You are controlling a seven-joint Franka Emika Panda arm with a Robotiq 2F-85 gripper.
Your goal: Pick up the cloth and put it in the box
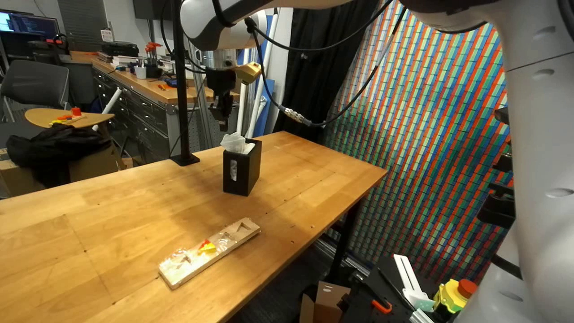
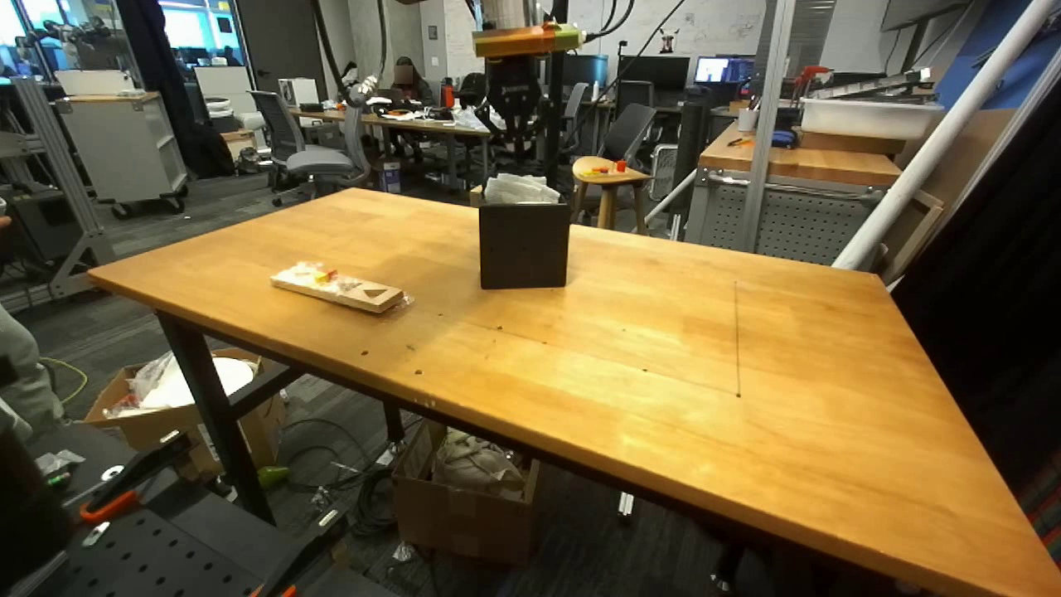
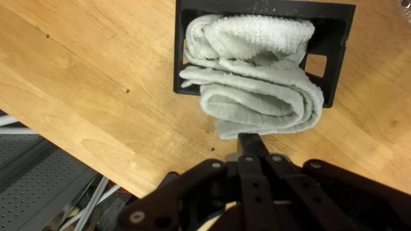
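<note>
Wrist view shows the gripper (image 3: 252, 144) with fingers clenched together, and the pale cloth (image 3: 257, 77) in the black box (image 3: 273, 8). In both exterior views the box stands below the gripper, right of a wooden board (image 1: 224, 244).

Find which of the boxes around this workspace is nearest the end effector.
The black box on the wooden table, with pale cloth poking out of it. The cardboard boxes sit lower, off the table, farther from the end effector.
</note>
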